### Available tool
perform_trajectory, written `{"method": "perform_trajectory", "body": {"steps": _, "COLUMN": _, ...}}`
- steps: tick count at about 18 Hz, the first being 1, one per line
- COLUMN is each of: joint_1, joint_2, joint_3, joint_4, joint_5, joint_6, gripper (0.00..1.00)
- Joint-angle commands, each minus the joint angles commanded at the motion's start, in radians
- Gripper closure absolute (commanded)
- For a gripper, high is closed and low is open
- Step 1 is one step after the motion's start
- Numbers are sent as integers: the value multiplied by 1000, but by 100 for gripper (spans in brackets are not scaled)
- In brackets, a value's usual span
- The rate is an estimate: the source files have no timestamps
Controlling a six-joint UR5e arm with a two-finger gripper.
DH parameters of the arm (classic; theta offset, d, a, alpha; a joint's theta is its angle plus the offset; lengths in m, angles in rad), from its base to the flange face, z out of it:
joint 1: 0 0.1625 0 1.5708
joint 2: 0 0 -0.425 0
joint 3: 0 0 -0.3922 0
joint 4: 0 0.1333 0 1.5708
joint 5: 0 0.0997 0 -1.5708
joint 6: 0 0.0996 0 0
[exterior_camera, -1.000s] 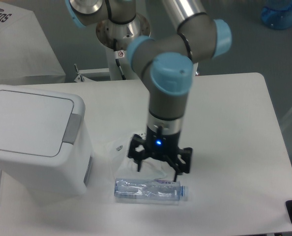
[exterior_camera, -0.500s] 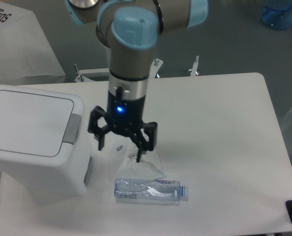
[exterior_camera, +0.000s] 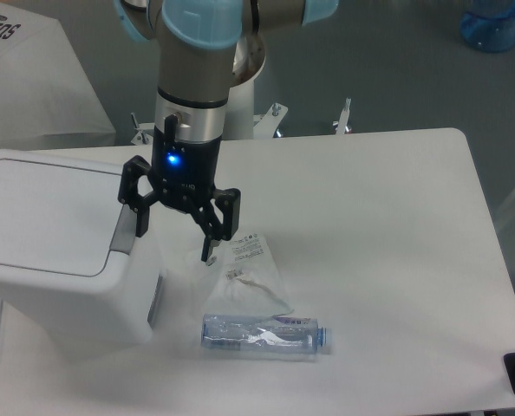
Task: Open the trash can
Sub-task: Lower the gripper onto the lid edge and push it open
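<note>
While the lid lies flat, claw (exterior_camera: 174,234) hangs wide beside the trash can (exterior_camera: 62,245).
Trash can stands at table (exterior_camera: 396,251) left edge; water bottle (exterior_camera: 264,334) lies near front.

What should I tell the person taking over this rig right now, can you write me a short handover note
Gripper: open, empty, hanging at the right edge of the large boxy white plastic trash can, one finger near the grey push-latch tab; contact cannot be told.
Trash can: on the table's left side, flat white lid shut.
Also on the white table: a crumpled clear plastic bag and a clear plastic bottle lying on its side, both right of the can, not part of the job.
Done: nothing visible on the can itself.
Left: probably press the latch tab so the lid opens.
</note>
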Motion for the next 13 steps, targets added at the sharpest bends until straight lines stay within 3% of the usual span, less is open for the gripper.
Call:
{"method": "perform_trajectory", "body": {"steps": 5, "joint_1": -9, "joint_2": 2, "joint_3": -28, "joint_4": 37, "joint_5": -2, "joint_6": -6, "gripper": 0}}
{"method": "perform_trajectory", "body": {"steps": 13, "joint_1": -11, "joint_2": 2, "joint_3": -37, "joint_4": 37, "joint_5": 0, "joint_6": -6, "gripper": 0}}
